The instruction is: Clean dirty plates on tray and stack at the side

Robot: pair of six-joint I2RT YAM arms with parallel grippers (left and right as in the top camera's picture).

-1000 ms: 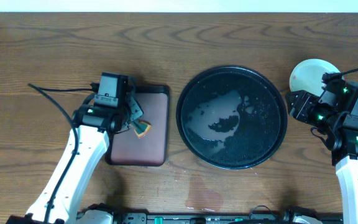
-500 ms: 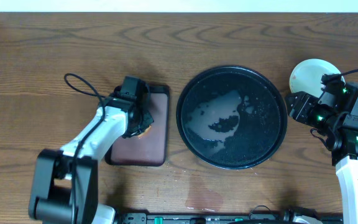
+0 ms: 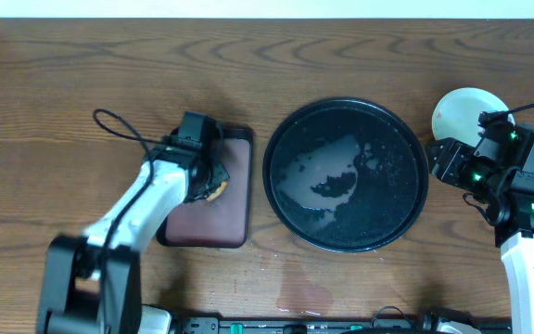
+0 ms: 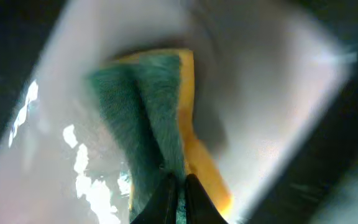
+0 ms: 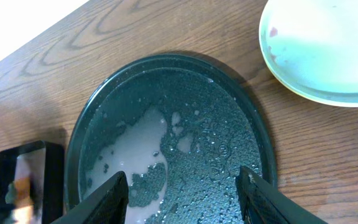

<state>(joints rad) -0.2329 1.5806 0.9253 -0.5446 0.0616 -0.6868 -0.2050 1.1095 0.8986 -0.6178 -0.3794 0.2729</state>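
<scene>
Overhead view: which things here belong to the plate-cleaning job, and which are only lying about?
For the job: black tray, wet, no plate on it; pale green plate on the table beside it; sponge, pinched in the left hand.
Only there: maroon tray under the sponge; right hand, open and empty.

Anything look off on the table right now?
Yes. The large round glossy black tray holds a milky puddle and droplets, no plates. The pale mint-green round plate on the wood beside it shows a reddish smear near its rim.
</scene>
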